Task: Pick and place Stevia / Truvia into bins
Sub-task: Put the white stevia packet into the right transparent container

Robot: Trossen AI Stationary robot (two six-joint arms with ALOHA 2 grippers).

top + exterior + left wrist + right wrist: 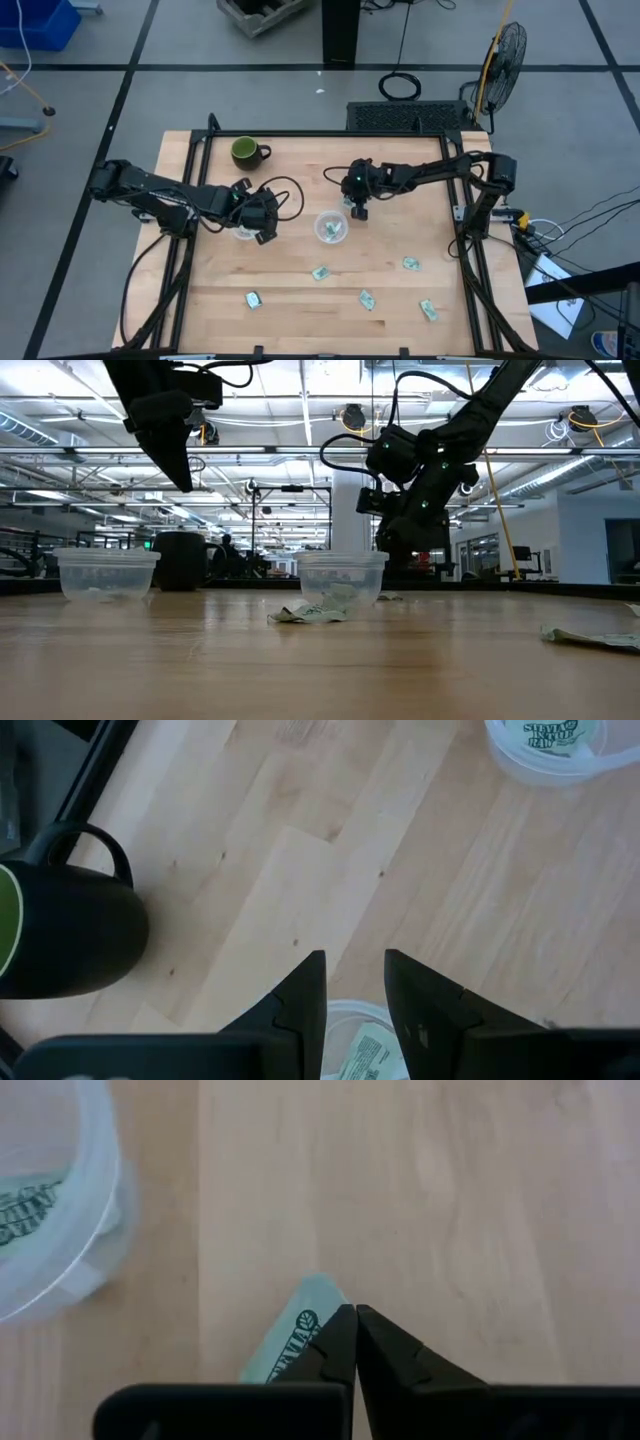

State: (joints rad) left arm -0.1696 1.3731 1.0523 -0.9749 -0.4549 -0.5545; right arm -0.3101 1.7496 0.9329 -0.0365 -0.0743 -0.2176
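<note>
Fingers (305, 995) of the left gripper (262, 222) stand apart and hold nothing, hovering over the left clear cup (243, 230), which already has a packet (362, 1058) in it; a dark green mug (246, 152) sits farther back on the worktop (300, 295). At centre, the second clear cup (330, 227) also holds a packet. Just beside it, the right gripper (356, 1342) has its fingers pressed together on the edge of a pale green Truvia packet (292, 1332) lying flat on the wood. Five more packets (366, 299) lie scattered across the near half of the worktop. Each looks feather-light, thin and floppy, likely to slide or buckle; an edge or corner pinch seems the surest hold.
</note>
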